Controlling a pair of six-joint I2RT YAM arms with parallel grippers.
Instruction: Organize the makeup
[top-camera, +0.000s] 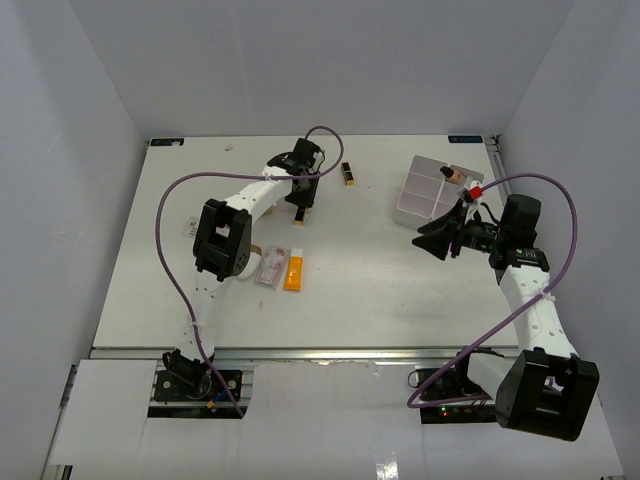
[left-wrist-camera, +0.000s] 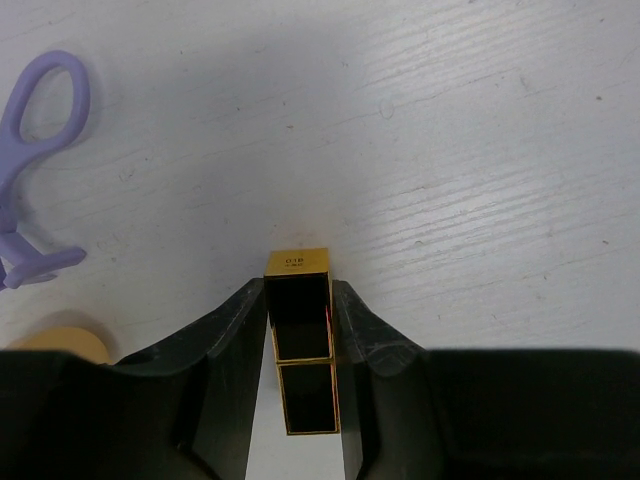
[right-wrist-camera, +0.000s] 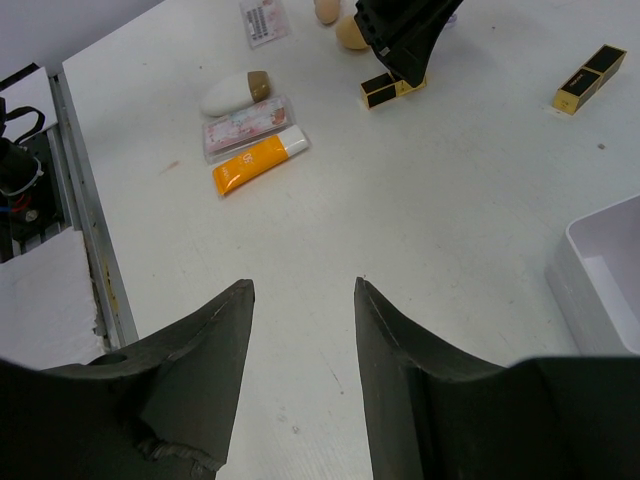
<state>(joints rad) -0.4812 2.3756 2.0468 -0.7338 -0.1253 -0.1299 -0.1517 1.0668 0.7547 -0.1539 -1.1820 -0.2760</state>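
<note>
Our left fingers (left-wrist-camera: 225, 350) are clenched on both sides of a black-gold lipstick tube (left-wrist-camera: 300, 320) on the table (left-wrist-camera: 450, 150), upper middle of the overhead view. Our right fingers (right-wrist-camera: 215, 340) stand released, nothing between them, at right near the white tray (top-camera: 425, 190).

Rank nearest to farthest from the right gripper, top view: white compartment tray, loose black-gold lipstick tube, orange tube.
1. White compartment tray, right beside the right gripper.
2. Loose black-gold lipstick tube, far centre.
3. Orange tube, left of centre.
</note>
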